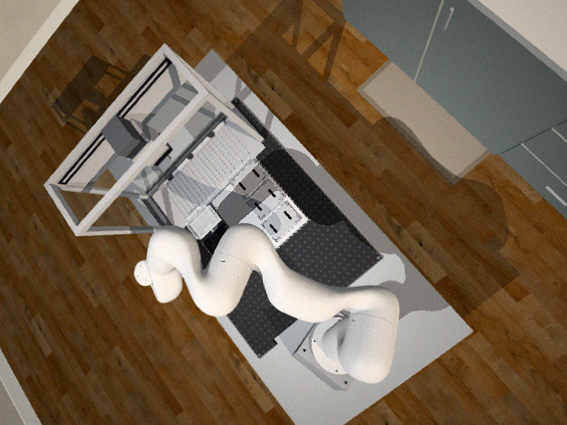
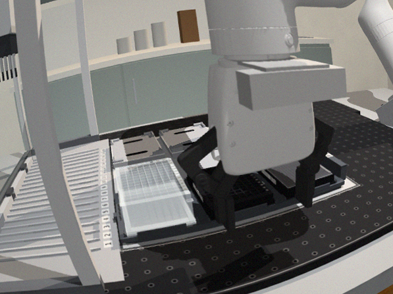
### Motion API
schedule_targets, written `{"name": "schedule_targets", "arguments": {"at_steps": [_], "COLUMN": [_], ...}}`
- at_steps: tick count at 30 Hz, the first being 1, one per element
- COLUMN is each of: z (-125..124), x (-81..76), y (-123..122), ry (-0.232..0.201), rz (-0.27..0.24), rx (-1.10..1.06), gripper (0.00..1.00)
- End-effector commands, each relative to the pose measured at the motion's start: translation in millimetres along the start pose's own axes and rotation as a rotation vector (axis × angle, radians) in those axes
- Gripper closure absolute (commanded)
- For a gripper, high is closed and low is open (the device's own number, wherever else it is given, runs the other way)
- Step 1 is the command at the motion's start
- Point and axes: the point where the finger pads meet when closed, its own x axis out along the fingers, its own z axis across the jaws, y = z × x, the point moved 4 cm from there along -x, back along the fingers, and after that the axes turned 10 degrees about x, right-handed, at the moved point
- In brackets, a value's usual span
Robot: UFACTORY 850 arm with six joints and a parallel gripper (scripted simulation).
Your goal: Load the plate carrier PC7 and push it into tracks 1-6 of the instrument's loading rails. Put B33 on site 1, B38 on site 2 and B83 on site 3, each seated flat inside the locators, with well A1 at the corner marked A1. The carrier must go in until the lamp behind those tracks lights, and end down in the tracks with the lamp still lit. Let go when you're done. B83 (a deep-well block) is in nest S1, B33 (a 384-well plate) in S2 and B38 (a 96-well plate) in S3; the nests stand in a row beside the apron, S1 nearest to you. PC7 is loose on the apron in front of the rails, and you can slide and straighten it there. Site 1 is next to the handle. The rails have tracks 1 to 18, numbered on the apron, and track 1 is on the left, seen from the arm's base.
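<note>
arm (image 1: 301,286) white | hand (image 2: 266,208) black fingers | breadboard (image 2: 330,227) black, dotted | floor (image 1: 104,341) brown wood

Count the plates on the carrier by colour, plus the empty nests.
Clear plates: 1
Dark plates: 2
Empty nests: 3
Total: 6

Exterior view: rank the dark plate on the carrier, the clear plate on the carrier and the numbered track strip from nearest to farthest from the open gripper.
1. Dark plate: behind the gripper.
2. Clear plate: on the carrier, toward the rails.
3. Numbered track strip: at the rail edge, beyond the clear plate.
</note>
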Motion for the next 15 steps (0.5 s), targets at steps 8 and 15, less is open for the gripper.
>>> {"name": "schedule_targets", "arguments": {"at_steps": [8, 15], "z": [0.7, 0.7], "x": [-14.9, -26.6], "y": [0.4, 0.4], "ry": [-0.001, -0.001], "rz": [0.001, 0.001], "rx": [0.001, 0.001], "gripper": [0.00, 0.00]}}
